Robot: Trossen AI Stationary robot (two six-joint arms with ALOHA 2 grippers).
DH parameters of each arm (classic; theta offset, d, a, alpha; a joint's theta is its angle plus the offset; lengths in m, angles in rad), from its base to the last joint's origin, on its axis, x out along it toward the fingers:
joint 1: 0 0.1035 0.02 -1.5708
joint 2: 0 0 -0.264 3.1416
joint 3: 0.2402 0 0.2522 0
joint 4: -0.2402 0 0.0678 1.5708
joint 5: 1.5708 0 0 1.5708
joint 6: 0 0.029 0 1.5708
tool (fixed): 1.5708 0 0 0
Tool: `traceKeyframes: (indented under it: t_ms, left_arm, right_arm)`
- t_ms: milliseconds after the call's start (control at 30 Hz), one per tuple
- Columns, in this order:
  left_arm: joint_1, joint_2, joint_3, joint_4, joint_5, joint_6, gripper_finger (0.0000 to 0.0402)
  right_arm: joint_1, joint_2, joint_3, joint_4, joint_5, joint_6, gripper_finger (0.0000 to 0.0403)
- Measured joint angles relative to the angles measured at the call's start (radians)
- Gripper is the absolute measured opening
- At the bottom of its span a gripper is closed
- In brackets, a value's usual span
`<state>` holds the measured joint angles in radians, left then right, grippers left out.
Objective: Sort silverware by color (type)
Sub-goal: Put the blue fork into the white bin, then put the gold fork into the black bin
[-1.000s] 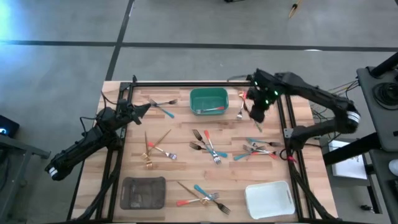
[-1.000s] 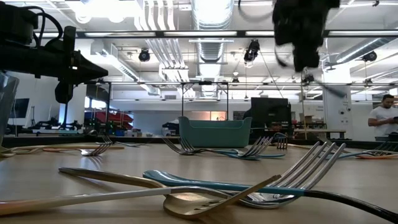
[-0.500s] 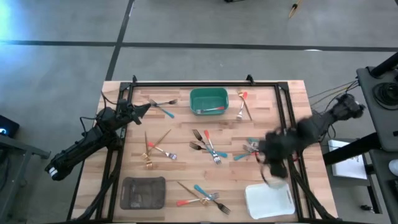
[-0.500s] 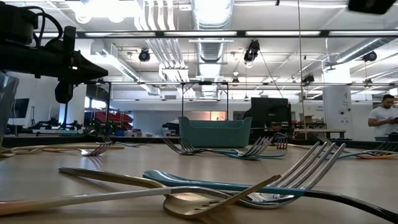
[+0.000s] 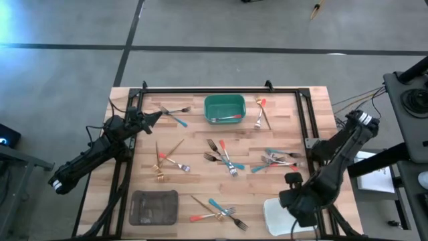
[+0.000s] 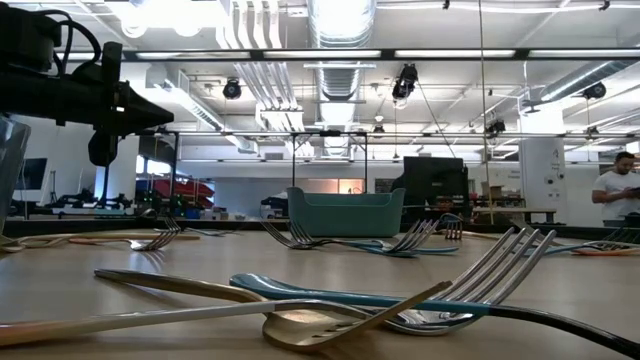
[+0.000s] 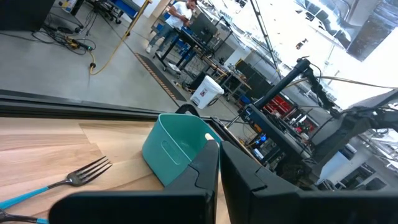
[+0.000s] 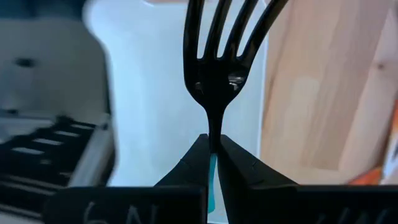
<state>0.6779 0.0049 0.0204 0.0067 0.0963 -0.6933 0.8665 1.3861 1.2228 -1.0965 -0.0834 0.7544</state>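
Observation:
Silverware lies scattered on the wooden table: a teal-handled fork (image 5: pixel 174 116) by my left gripper, gold pieces (image 5: pixel 164 161), a mixed cluster (image 5: pixel 224 157) at the centre, another (image 5: pixel 275 161) to the right, and one (image 5: pixel 217 211) near the front edge. My right gripper (image 5: pixel 294 201) hangs over the white tray (image 5: pixel 277 217) at the near right corner, shut on a teal-handled fork (image 8: pixel 217 68). My left gripper (image 5: pixel 155 115) waits shut at the far left, facing the green tray (image 7: pixel 177 149). My right gripper (image 8: pixel 213 149) pinches the fork by its thin neck (image 8: pixel 213 127), just below the tines, between the two fingertips. A bit of teal handle (image 8: pixel 212 167) shows behind the tips. The fork lies along the fingers, tines sticking out past them over the white tray (image 8: pixel 155 74), lifted clear.
The green tray (image 5: pixel 224 108) at the far edge holds a red-orange-handled piece. A red-handled fork (image 5: pixel 259 110) lies right of it. A grey tray (image 5: pixel 154 207) sits at the near left. Dark frame rails run along both table sides.
My right gripper has swung from beside the green tray at the far edge toward the near right corner, carrying the fork with it, and now hangs over the white tray. It has left the low view.

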Motion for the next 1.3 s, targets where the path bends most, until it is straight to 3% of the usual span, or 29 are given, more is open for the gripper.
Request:
traceKeyframes:
  t_ms: [433, 1033, 1133, 1300]
  left_arm:
    - [0.0, 0.0, 0.0, 0.0, 0.0, 0.0, 0.0]
    - [0.0, 0.0, 0.0, 0.0, 0.0, 0.0, 0.0]
    - [0.0, 0.0, 0.0, 0.0, 0.0, 0.0, 0.0]
    - [0.0, 0.0, 0.0, 0.0, 0.0, 0.0, 0.0]
  right_arm:
    - [0.003, 0.134, 0.0, 0.014, -0.026, 0.011, 0.0021]
    - [0.006, 0.065, 0.0, 0.009, -0.072, 0.073, 0.0092]
    - [-0.009, 0.015, 0.0, -0.002, -0.022, 0.072, 0.009]
    - [-0.077, -0.087, 0.0, -0.058, 0.206, 0.052, 0.0081]
